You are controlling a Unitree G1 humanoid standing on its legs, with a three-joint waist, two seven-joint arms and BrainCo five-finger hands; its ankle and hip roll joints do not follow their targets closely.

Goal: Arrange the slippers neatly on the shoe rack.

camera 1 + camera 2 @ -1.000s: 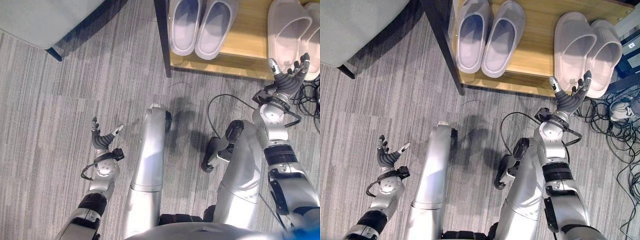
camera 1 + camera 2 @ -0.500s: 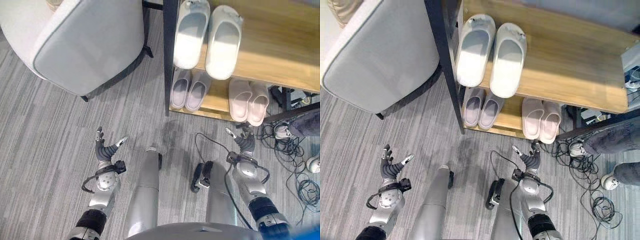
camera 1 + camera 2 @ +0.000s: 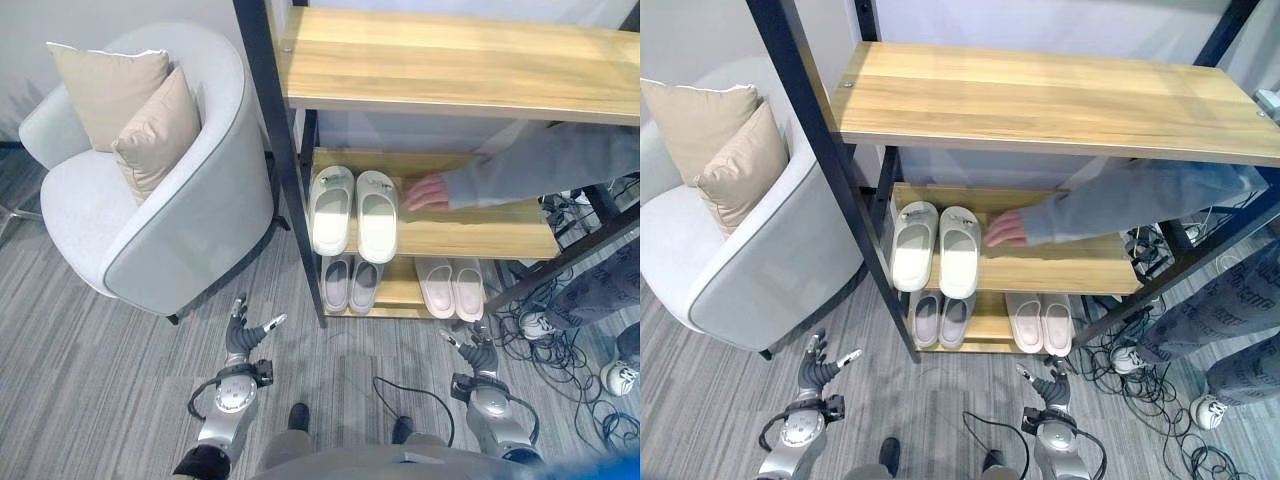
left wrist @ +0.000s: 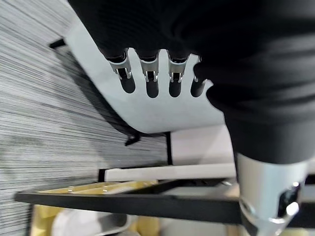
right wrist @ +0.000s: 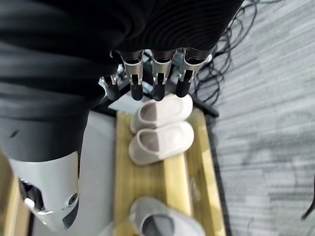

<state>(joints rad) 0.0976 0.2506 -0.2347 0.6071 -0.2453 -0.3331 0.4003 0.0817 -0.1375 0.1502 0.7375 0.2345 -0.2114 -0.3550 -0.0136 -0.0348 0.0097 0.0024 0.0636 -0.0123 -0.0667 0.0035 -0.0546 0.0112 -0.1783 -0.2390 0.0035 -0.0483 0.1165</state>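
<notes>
The wooden shoe rack (image 3: pixel 450 60) has a dark frame and three shelves. A white pair of slippers (image 3: pixel 355 210) lies side by side on the middle shelf. On the bottom shelf sit a pale lilac pair (image 3: pixel 350 282) and a pink pair (image 3: pixel 452 288); the pink pair (image 5: pixel 160 128) also shows past my right fingers. My left hand (image 3: pixel 245 335) is open, low over the carpet left of the rack. My right hand (image 3: pixel 478 352) is open too, just in front of the pink pair. Neither holds anything.
A person's hand (image 3: pixel 425 192) in a grey sleeve rests on the middle shelf right of the white slippers. A grey armchair (image 3: pixel 170 220) with two beige pillows (image 3: pixel 130 100) stands left of the rack. Tangled cables (image 3: pixel 560 350) lie at the right.
The camera has risen and pulled back, so the whole rack and armchair now show. A person's arm has reached onto the middle shelf. Both hands stay open and empty.
</notes>
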